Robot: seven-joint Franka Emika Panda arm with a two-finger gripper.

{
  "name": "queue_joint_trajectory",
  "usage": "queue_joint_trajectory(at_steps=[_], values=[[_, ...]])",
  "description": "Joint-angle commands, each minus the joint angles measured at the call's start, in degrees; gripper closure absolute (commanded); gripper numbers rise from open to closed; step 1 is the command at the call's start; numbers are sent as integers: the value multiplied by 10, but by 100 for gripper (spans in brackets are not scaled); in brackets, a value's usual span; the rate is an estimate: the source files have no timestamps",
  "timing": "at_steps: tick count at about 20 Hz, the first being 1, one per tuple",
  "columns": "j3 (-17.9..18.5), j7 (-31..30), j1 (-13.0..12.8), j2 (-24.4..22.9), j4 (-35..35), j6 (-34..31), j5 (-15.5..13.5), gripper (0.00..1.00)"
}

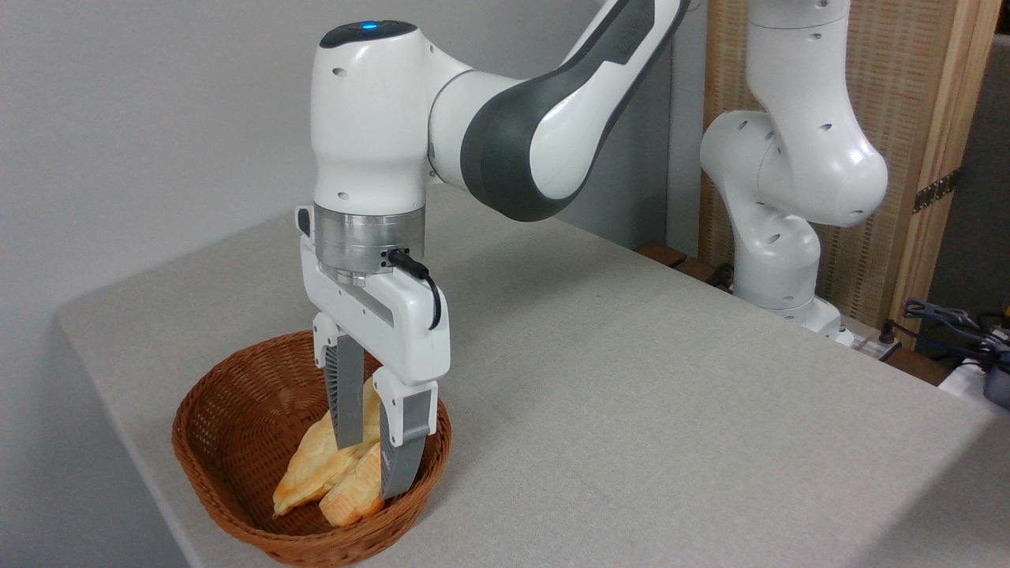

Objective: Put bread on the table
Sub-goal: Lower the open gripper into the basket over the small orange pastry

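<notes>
From the fixed camera, we see the white Franka arm's gripper [371, 461] lowered into the brown woven wicker basket [229, 442], near the front-left corner of the light grey-beige, fabric-textured surface [631, 394]. Its 2 grey ribbed fingers [344, 402] stand wide apart, straddling the stubby golden-orange bread roll [351, 497], which lies in the basket just beside the long, pale-golden leaf-shaped pastry [312, 469]. We judge the fingers are placed to pinch the roll and lift it out onto the surface. Whether they already press on it we cannot tell: the right finger covers the roll's near end. The basket's front edge is cut off by the frame, and the arm's upper links run out of view.
</notes>
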Motion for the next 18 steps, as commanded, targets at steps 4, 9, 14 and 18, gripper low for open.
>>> queue_joint_trajectory(at_steps=[4, 9, 14, 18], values=[[2, 0, -4, 7, 5, 9, 16, 31], [1, 0, -4, 9, 4, 9, 17, 46], [0, 0, -4, 10, 4, 8, 18, 46], [0, 0, -4, 10, 4, 8, 17, 49]])
